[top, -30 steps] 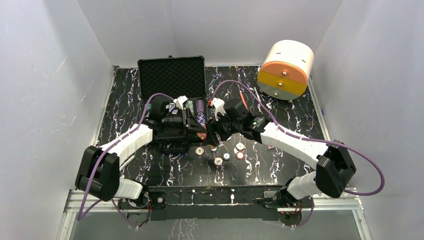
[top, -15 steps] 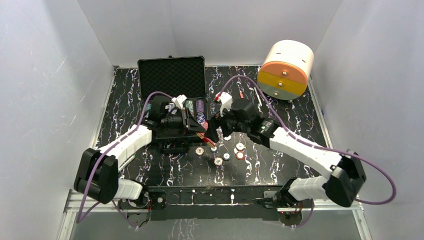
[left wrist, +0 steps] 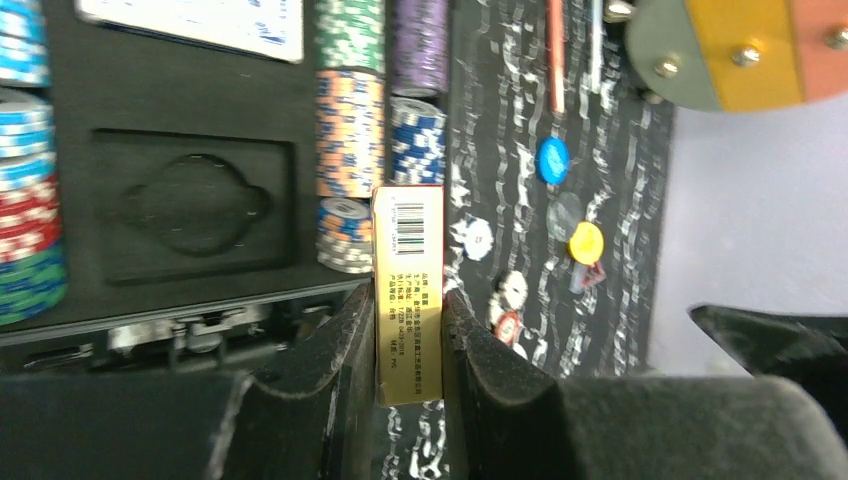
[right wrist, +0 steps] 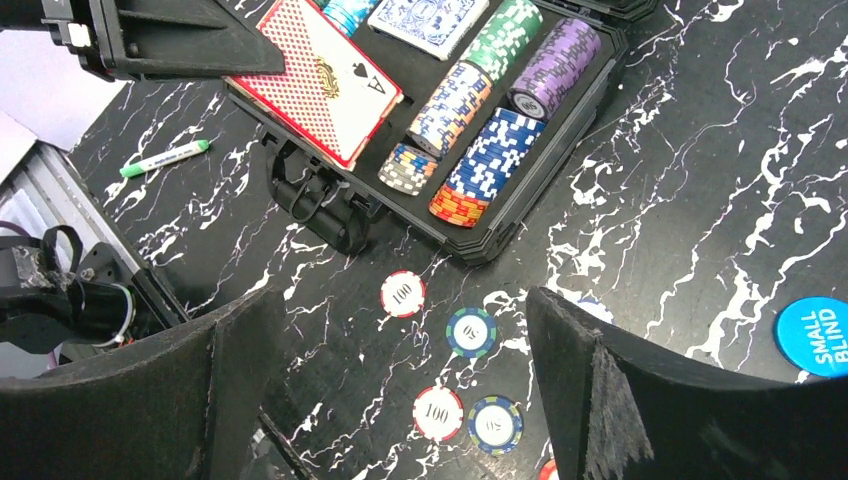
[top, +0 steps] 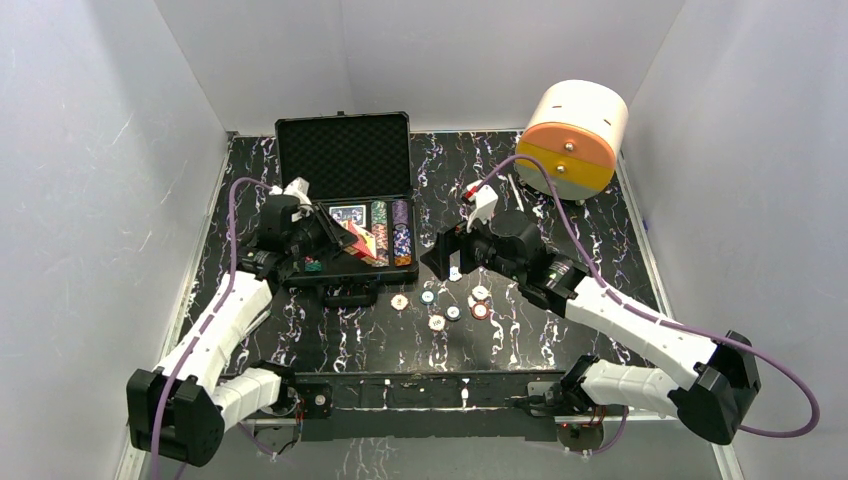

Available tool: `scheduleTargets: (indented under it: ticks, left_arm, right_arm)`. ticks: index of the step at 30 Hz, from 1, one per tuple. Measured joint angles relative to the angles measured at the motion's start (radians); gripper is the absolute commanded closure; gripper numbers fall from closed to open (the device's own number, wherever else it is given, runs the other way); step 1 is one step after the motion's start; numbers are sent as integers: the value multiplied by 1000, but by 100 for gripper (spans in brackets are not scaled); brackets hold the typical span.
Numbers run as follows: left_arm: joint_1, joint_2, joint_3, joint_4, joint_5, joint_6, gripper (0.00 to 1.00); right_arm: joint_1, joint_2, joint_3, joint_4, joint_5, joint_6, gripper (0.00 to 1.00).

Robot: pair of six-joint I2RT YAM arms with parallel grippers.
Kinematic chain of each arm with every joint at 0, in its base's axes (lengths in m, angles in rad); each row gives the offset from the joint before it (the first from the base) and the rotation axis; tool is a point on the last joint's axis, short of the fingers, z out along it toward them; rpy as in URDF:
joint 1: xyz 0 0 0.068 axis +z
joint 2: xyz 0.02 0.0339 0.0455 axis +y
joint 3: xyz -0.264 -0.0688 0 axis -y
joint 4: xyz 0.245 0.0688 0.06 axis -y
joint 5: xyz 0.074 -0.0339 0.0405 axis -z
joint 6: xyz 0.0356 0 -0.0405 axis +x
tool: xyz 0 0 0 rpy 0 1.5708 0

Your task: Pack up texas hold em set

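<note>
The left gripper (left wrist: 408, 310) has its jaws clamped on the red card deck (left wrist: 408, 235), held tilted over the open black case (top: 345, 160) between the chip rows (right wrist: 490, 120) and an empty foam recess (left wrist: 195, 205). To do this step well, I think the deck must be turned flat and lined up with that recess (the blue deck (right wrist: 425, 15) lies in the neighbouring place) before the jaws let go. The right gripper (right wrist: 400, 330) hovers with jaws wide apart over the loose chips (right wrist: 403, 293) on the surface (top: 560, 230).
</note>
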Motion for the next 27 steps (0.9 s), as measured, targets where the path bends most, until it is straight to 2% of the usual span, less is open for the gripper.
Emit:
scheduleTargets:
  ticks: [4, 10, 21, 27]
  left_arm:
    - [0, -2, 2, -54, -109, 23, 100]
    - [4, 15, -13, -63, -175, 70, 100]
    - [33, 93, -44, 24, -169, 127, 100]
    - [74, 107, -94, 103, -91, 111, 99]
  right_arm:
    - [0, 0, -10, 8, 3, 31, 2]
    - [0, 8, -11, 20, -2, 58, 2]
    - [0, 21, -11, 34, -9, 72, 2]
    - [0, 21, -11, 36, -9, 74, 2]
